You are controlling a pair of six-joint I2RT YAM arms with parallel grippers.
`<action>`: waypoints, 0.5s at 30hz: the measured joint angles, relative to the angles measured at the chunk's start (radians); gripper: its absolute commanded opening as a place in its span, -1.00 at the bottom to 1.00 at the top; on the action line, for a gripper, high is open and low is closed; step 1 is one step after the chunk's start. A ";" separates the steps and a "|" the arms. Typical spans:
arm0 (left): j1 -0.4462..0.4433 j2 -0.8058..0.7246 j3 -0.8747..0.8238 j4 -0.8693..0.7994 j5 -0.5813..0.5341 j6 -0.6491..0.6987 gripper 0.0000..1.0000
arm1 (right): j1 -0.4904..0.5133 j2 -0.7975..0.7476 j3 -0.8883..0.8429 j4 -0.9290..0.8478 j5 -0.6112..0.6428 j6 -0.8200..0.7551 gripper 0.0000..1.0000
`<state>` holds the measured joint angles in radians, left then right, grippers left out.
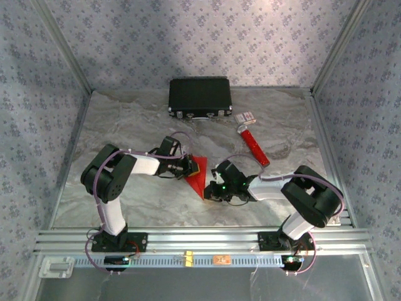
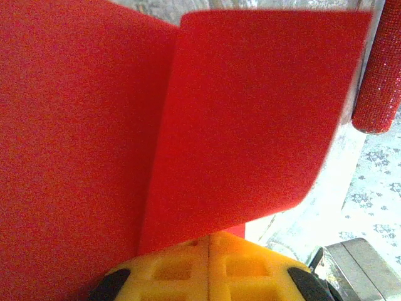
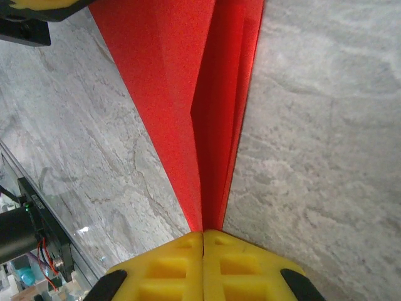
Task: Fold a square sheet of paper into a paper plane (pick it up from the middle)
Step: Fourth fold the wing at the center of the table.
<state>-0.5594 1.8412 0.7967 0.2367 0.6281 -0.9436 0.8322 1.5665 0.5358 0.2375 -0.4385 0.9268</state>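
Observation:
The square sheet of paper (image 1: 200,180) is bright red and folded into a slim pointed dart, the shape of a paper plane, held between the two arms at mid-table. My left gripper (image 1: 192,167) is shut on its wide upper end; in the left wrist view the yellow pads (image 2: 182,269) meet under two red flaps (image 2: 250,125). My right gripper (image 1: 211,188) is shut on the narrow end. In the right wrist view the paper (image 3: 175,94) runs up from the closed jaws (image 3: 203,233) with a centre crease.
A black case (image 1: 199,97) lies at the back of the marble table (image 1: 125,132). A red stick-like tube with a white end (image 1: 254,145) and a small card (image 1: 247,116) lie right of centre. Patterned walls enclose three sides; a metal rail (image 1: 200,239) runs along the front.

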 measured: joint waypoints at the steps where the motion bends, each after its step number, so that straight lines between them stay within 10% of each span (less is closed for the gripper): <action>1: 0.000 0.000 -0.001 0.001 0.001 0.000 -0.87 | 0.000 0.000 0.000 -0.001 -0.002 0.000 -0.88; 15: 0.000 0.000 -0.011 0.019 0.010 -0.014 -0.87 | 0.011 0.014 0.024 -0.038 -0.011 -0.002 -0.89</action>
<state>-0.5594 1.8412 0.7860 0.2554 0.6376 -0.9581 0.8429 1.5810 0.5598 0.1997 -0.4500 0.9245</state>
